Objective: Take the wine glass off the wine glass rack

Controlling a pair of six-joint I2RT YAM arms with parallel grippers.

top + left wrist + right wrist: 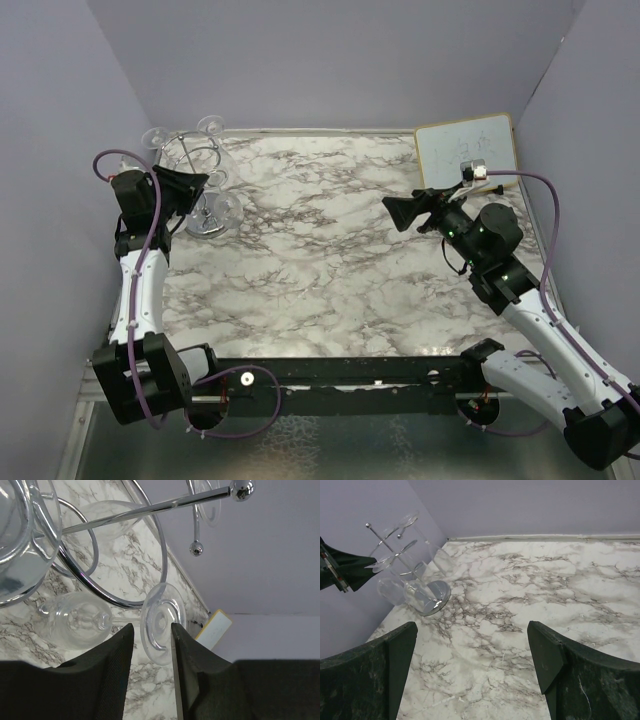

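The chrome wine glass rack (188,158) stands at the far left of the marble table, with clear glasses hanging from its looped arms. In the left wrist view its rings (161,550) and post fill the top. A wine glass (75,622) hangs there, and its round foot (161,622) sits just beyond my left gripper (152,627), whose jaws are narrowly apart. The right finger overlaps the foot's edge; the left finger stands clear of it. My left gripper (190,188) is right against the rack. My right gripper (395,208) is wide open and empty over mid-table, far from the rack (395,550).
A small whiteboard (465,150) lies at the far right corner. Lilac walls close in the table on the left, back and right. The rack's mirror base (434,597) rests close to the left wall.
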